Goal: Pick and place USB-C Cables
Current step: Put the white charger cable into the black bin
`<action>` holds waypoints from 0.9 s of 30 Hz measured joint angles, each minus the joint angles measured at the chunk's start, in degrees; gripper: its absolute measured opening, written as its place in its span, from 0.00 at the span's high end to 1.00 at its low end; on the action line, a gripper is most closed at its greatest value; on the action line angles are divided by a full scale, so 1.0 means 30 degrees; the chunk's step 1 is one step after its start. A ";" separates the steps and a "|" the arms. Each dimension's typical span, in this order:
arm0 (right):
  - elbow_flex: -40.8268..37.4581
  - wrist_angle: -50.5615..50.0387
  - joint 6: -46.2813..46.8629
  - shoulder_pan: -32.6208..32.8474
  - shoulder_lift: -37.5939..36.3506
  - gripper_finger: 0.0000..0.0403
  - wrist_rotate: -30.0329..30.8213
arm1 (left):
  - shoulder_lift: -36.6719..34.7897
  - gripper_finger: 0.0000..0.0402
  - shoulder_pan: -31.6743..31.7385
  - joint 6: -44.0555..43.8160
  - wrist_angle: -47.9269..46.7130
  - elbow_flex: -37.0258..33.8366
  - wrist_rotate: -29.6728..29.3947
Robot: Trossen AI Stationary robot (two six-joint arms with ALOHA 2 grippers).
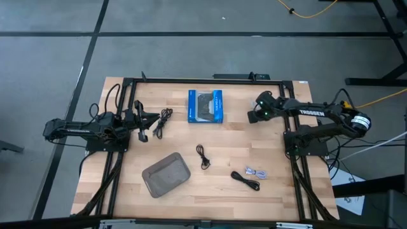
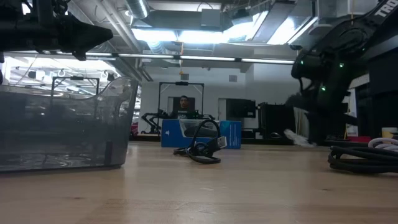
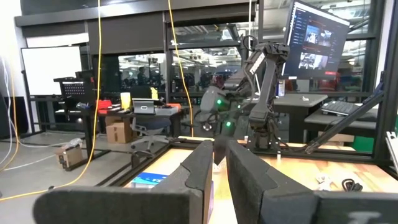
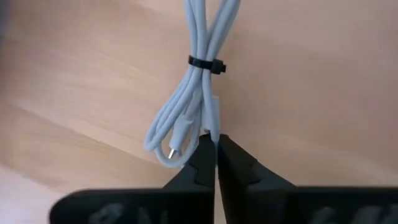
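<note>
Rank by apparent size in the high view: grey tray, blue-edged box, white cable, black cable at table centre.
1. Grey tray, largest.
2. Blue-edged box, a little smaller.
3 and 4. White cable and centre black cable: both tiny bundles, too alike to rank.

Left gripper (image 1: 145, 124) is held level at the counter's left edge, fingers together; right gripper (image 1: 259, 108) is closed.

Tray (image 1: 166, 174) front-left, box (image 1: 206, 106) at back, cables (image 1: 203, 156) btwn, more cables (image 1: 245, 180) front-right.
</note>
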 joint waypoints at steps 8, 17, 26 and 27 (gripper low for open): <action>0.0028 0.5634 -0.1037 0.1135 -0.0616 0.99 -0.1587 | 0.0000 0.90 -0.0001 -0.0009 0.0000 0.0002 0.0000; 0.0057 1.3689 -0.2760 0.3373 -0.0626 0.99 -0.1881 | 0.0000 0.90 0.0000 -0.0013 0.0000 -0.0002 -0.0007; 0.0079 2.0433 -0.5541 0.6264 -0.0626 0.99 -0.1840 | 0.0000 0.90 -0.0003 -0.0007 0.0007 0.0003 -0.0007; 0.0079 2.1000 -0.5801 0.6574 -0.0626 0.99 -0.1834 | 0.0000 0.90 0.0000 -0.0007 0.0011 -0.0001 -0.0007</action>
